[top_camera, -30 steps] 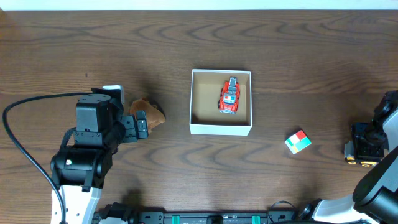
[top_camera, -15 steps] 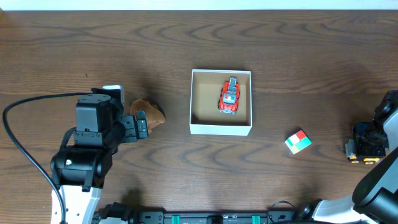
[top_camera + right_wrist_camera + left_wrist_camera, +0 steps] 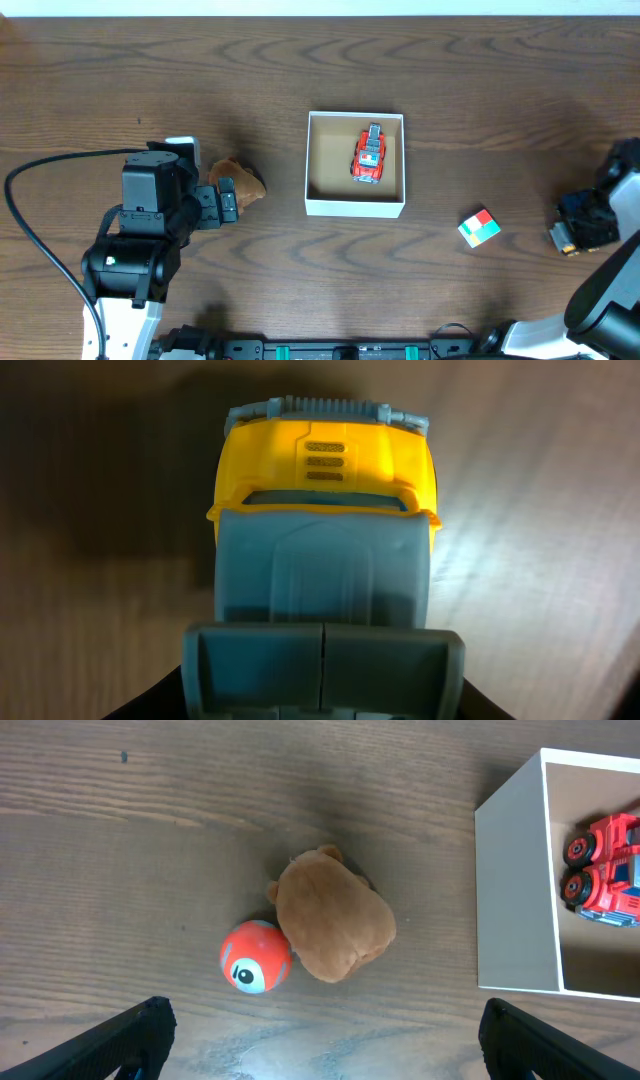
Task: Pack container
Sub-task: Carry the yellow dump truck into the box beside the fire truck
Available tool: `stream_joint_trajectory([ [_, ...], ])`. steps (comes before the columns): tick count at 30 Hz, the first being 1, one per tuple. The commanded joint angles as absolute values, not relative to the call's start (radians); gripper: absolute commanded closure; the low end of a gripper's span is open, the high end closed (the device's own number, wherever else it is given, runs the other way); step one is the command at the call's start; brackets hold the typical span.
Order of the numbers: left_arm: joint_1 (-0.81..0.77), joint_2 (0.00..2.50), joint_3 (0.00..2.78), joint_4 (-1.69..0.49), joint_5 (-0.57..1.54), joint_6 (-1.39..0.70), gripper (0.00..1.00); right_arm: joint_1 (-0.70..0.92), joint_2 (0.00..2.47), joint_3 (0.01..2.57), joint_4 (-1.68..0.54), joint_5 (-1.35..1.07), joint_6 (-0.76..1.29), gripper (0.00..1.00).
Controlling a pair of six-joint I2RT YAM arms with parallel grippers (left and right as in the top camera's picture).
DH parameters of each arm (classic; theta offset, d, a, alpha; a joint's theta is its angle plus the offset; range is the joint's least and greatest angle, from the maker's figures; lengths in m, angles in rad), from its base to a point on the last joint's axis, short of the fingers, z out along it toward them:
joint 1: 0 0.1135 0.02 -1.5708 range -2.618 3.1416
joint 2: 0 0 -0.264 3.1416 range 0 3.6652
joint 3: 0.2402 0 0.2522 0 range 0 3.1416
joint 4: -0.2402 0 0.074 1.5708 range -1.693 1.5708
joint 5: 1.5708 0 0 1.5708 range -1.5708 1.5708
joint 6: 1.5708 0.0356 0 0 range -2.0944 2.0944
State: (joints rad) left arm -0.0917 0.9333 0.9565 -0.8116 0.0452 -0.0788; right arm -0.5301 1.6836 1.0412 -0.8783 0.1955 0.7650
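Observation:
The container (image 3: 355, 208) is a white-walled square box with a tan inside, at the table's middle; a red toy car (image 3: 370, 153) lies in its right half. In the left wrist view its wall (image 3: 515, 900) and the red car (image 3: 605, 870) show at the right. My left gripper (image 3: 228, 200) stands wide open beside a brown plush toy (image 3: 335, 925) and an orange ball (image 3: 256, 956), its fingertips short of both. At the far right my right gripper (image 3: 585, 225) is shut on a yellow and grey toy truck (image 3: 325, 510), which fills the right wrist view.
A small red, green and white cube (image 3: 480, 227) lies on the dark wood table between the container and my right gripper. A black cable (image 3: 30, 230) loops round the left arm near the table's left edge.
My right gripper has closed on the yellow and grey truck and shifted it slightly, turning it a little. The left arm, the container and the cube have not moved.

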Motion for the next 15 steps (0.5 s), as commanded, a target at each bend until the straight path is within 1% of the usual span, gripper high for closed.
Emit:
stream_joint_trajectory([
  [1,-0.090,0.934,0.973,-0.814,0.044,-0.088,0.02,-0.437,1.663,1.033,-0.871,0.168,0.663,0.99],
  [9,-0.090,0.934,0.973,-0.814,0.044,-0.088,0.02,-0.137,1.513,1.069,-0.854,0.166,0.546,0.99],
  [15,-0.090,0.934,0.973,-0.814,0.044,-0.088,0.02,0.142,1.388,1.189,-0.862,0.164,0.483,0.99],
])
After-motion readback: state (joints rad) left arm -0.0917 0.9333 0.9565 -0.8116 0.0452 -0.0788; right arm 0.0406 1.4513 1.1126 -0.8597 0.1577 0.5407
